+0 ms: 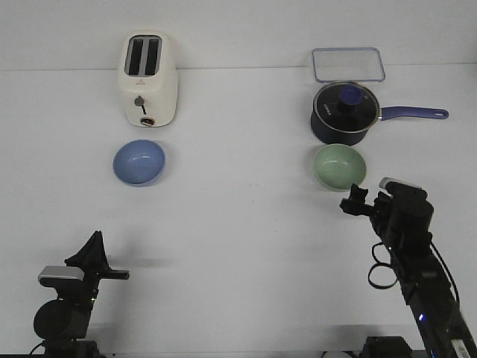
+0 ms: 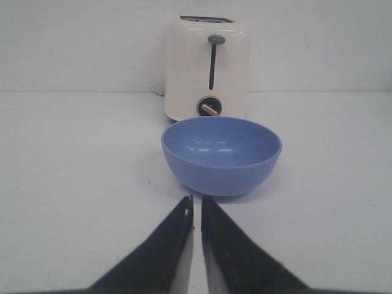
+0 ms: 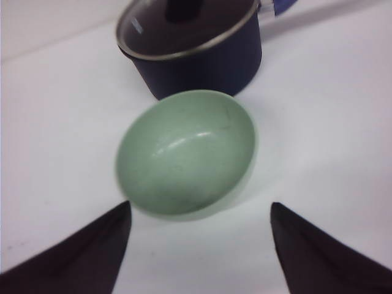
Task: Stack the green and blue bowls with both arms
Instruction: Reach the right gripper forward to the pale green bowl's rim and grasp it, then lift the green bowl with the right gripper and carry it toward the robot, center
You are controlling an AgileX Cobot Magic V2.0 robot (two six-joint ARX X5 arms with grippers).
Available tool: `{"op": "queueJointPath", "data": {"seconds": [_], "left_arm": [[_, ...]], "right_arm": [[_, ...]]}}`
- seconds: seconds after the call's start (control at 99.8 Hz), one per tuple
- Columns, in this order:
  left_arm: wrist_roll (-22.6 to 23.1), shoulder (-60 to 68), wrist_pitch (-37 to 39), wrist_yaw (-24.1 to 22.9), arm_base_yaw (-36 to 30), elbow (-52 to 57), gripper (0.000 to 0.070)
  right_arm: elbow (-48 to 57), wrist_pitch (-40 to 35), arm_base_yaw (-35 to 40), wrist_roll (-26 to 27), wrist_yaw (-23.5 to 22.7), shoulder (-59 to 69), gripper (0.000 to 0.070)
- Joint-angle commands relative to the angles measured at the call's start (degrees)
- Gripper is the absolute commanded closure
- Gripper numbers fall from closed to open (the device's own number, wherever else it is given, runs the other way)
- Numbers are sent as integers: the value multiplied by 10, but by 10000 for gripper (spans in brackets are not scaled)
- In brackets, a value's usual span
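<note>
Saucepan just behind green bowl

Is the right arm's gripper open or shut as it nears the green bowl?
Open. In the right wrist view the jaws of the right gripper stand wide apart, with the green bowl just ahead between them, not yet touched.

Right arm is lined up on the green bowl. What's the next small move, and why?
Probably ease the right gripper forward and down over the green bowl: its jaws are wide open, and the bowl rim sits just ahead between them, not yet gripped.
</note>
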Motion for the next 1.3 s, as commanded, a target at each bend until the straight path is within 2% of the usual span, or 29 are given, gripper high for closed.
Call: {"op": "queueJointPath", "data": {"seconds": [0.0, 0.29, 0.561, 0.731, 0.972, 1.032, 1.142, 1.192, 1.212, 1.292], "left_arm": [[-2, -1, 6, 0, 0, -11, 685], [-2, -1, 6, 0, 0, -11, 685], [-2, -1, 6, 0, 0, -11, 685], [-2, -1, 6, 0, 0, -11, 685], [-2, -1, 6, 0, 0, -11, 685], [-2, -1, 6, 0, 0, -11, 685], [-2, -1, 6, 0, 0, -11, 685], [-2, -1, 6, 0, 0, -11, 685], [-2, -1, 6, 0, 0, -11, 685], [-2, -1, 6, 0, 0, -11, 685]], "right_arm": [[30, -4, -5, -7, -7, 37, 200], [96, -8, -19, -17, -9, 136, 204], [193, -78, -42, -78, -9, 239, 205], [263, -108, -56, -94, -6, 324, 211], [330, -124, -64, -94, -38, 440, 231], [339, -129, -64, -96, -40, 459, 277], [346, -136, -64, -101, -58, 481, 574], [346, -139, -64, -105, -59, 482, 671], [346, -138, -64, -107, -59, 482, 699], [347, -140, -64, -111, -68, 471, 700]]}}
